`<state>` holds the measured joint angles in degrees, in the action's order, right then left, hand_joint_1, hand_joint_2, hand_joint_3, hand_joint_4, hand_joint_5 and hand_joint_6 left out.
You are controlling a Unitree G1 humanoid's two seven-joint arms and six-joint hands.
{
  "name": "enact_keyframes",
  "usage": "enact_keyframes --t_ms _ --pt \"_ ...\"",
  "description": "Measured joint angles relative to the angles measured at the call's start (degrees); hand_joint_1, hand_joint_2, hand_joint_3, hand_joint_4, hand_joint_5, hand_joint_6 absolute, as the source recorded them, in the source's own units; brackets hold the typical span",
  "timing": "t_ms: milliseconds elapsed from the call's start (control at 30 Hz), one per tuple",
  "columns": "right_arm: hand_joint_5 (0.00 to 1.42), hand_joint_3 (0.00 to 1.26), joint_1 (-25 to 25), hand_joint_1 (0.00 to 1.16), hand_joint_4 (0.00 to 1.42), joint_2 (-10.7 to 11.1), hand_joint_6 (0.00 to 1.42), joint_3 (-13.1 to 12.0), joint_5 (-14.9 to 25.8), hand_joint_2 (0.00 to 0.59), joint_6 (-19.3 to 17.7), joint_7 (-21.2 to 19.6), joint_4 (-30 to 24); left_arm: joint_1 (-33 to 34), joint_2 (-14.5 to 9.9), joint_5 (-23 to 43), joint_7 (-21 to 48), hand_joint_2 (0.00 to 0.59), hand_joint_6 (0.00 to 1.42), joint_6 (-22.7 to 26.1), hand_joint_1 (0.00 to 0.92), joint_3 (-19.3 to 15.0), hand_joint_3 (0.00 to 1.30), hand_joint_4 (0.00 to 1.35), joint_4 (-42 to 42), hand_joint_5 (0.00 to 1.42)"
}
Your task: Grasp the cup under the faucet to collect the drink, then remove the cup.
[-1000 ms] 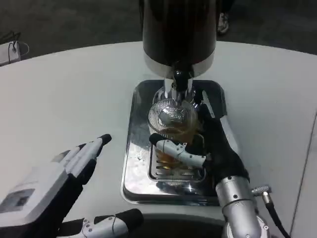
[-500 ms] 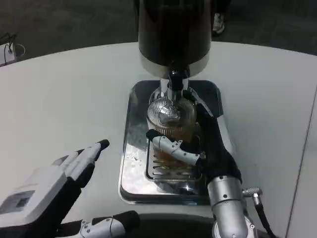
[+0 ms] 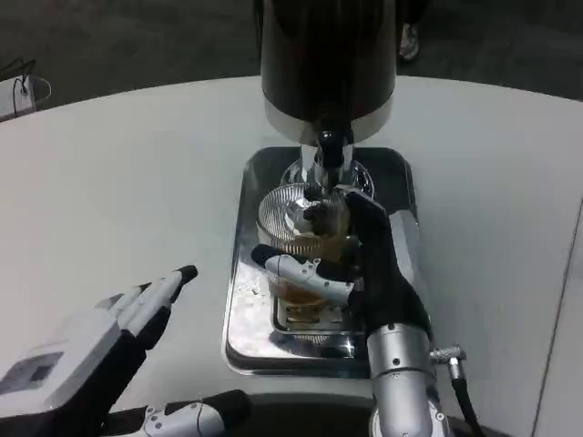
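Observation:
A clear ribbed glass cup (image 3: 299, 228) with amber drink in it stands on the steel drip tray (image 3: 250, 314), a little left of and nearer than the faucet (image 3: 325, 159) of the dark dispenser (image 3: 328, 59). My right hand (image 3: 364, 264) grips the cup, thumb across its near side and black fingers round its right side. My left hand (image 3: 100, 341) hovers over the table at the lower left, fingers straight and apart, holding nothing.
The drip tray has a slotted grate (image 3: 314, 314) under the cup. The white table (image 3: 127, 182) spreads wide to the left and right of the tray. A black cable (image 3: 465, 401) hangs from my right wrist.
My right hand has drawn the cup left and toward me, out from directly under the faucet. The left hand has dropped slightly lower in the picture.

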<state>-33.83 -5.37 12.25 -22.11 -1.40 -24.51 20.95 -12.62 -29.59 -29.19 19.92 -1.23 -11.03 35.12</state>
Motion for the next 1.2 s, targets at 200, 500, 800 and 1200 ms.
enact_keyframes --t_ms 200,500,800,1200 --pt "1.07 0.77 0.1 0.95 0.96 -0.05 1.11 0.41 0.0 0.232 -0.15 -2.28 0.2 0.0 -0.79 1.0 0.0 0.069 0.0 0.0 0.0 -0.2 0.0 0.0 -0.36 0.0" --pt "1.21 0.9 1.88 0.94 1.11 -0.17 1.27 1.29 0.02 0.231 -0.36 -3.28 -1.45 0.22 -1.34 1.93 0.0 0.07 0.0 -0.01 0.0 -0.31 0.0 0.0 -0.95 0.0" --pt "1.33 1.02 6.85 0.93 1.21 -0.8 1.39 2.0 0.09 0.229 0.32 -0.17 -7.97 1.36 -1.35 2.39 -0.01 0.07 0.0 -0.12 0.0 -0.26 0.0 0.0 -1.78 0.0" --pt "1.37 1.04 14.58 0.93 1.24 0.19 1.42 3.1 0.39 0.229 3.33 7.32 -20.8 2.75 -1.36 2.46 -0.04 0.067 0.0 -0.65 0.0 0.43 0.0 0.0 -2.84 0.0"
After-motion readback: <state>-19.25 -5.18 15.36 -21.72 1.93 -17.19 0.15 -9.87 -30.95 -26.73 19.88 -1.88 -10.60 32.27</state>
